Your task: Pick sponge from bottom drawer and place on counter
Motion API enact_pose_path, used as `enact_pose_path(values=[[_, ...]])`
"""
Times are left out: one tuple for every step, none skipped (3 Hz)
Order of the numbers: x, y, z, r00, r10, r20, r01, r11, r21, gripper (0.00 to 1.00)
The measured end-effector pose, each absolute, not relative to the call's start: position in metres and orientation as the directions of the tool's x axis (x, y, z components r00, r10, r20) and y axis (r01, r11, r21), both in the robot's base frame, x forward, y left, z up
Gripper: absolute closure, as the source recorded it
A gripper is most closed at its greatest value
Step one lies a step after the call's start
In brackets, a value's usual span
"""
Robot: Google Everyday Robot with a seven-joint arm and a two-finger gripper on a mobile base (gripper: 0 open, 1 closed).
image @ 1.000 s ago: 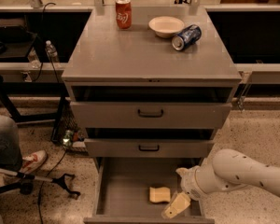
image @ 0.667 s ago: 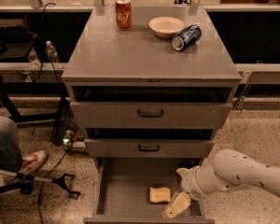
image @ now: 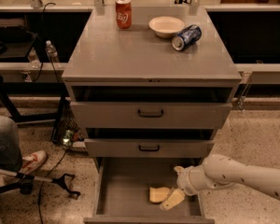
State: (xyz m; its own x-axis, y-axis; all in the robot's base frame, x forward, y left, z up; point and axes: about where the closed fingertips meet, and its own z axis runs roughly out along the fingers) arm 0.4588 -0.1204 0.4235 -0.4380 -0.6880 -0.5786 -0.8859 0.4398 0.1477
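The pale yellow sponge point(image: 158, 194) lies on the floor of the bottom drawer point(image: 126, 190), which is pulled out, right of its middle. My gripper point(image: 172, 198) reaches into the drawer from the right on the cream arm point(image: 238, 174). It is open and empty, with one cream finger point(image: 173, 199) slanting down right next to the sponge's right edge. Whether it touches the sponge I cannot tell. The grey counter point(image: 130, 50) is the cabinet's top, well above the gripper.
On the counter stand a red soda can point(image: 123, 13), a white bowl point(image: 166, 26) and a blue can point(image: 186, 37) lying on its side. The two upper drawers point(image: 150, 113) stand slightly out. A seated person's leg and shoe point(image: 23, 160) are at the left, on the floor.
The gripper has shifted down and left, closer to the sponge. The sponge and the drawers have not moved.
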Motion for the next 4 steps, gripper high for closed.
enact_pose_path(values=[[0.481,-0.123,0.363,-0.438,-0.696,-0.569,-0.882,0.455,0.123,0.0],[0.496,-0.123,0.305,-0.47,-0.67,-0.574,-0.868,0.47,0.162,0.0],[0.513,-0.126,0.283,-0.497,-0.639,-0.587,-0.848,0.5,0.174,0.0],[0.516,-0.126,0.278,-0.484,-0.651,-0.584,-0.853,0.499,0.15,0.0]])
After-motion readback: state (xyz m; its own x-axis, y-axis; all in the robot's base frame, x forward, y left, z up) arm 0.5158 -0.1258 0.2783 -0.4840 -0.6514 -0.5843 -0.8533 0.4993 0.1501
